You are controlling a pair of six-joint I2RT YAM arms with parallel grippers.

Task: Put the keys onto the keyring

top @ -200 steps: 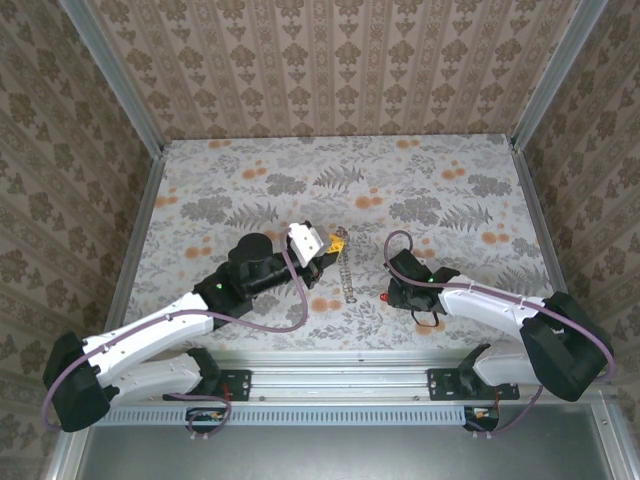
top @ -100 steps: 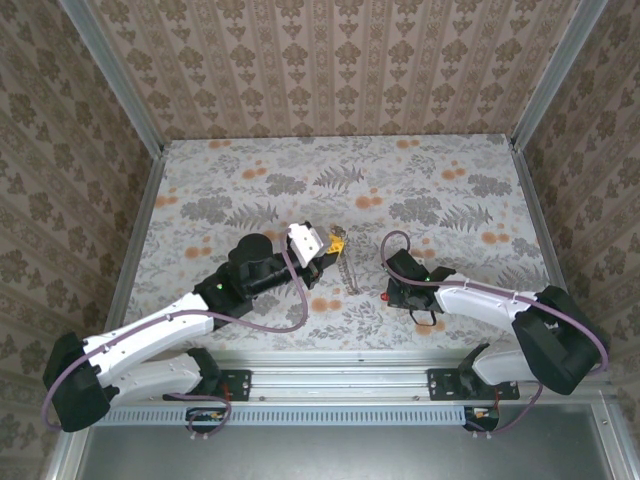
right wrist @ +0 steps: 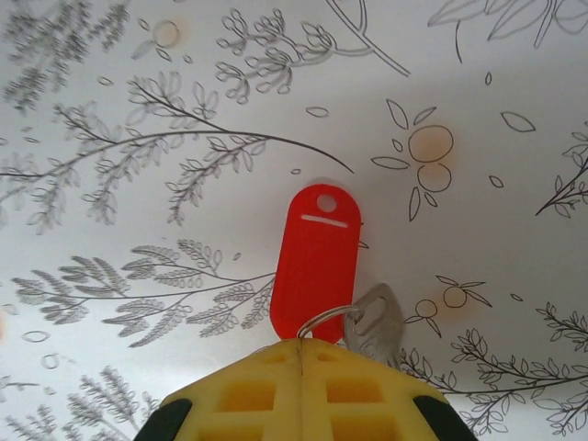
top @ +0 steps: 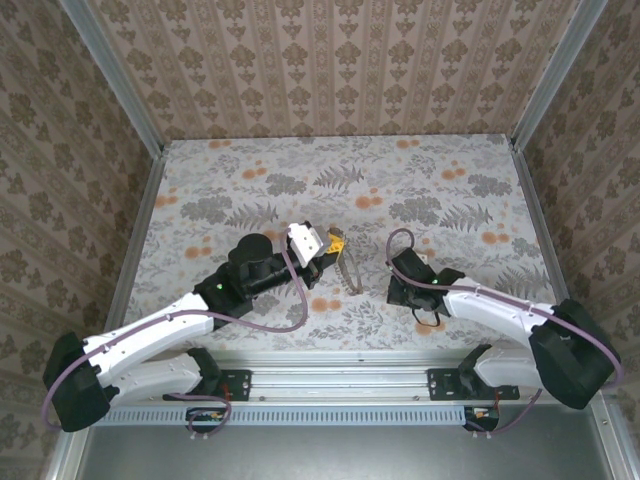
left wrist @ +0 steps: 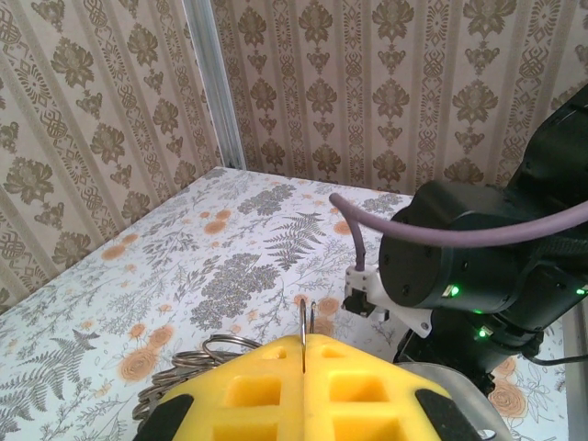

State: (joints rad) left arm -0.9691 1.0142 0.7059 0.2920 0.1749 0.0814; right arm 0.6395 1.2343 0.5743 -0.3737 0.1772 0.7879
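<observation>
Nothing is threaded yet, I'd say: the left gripper is clamped on the keyring, and just right of the keyring the right gripper is pinched shut on the red-headed key, apart from it.

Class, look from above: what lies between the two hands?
In the top view, the keyring chain runs from the left hand toward the right hand; the rest is bare table.
</observation>
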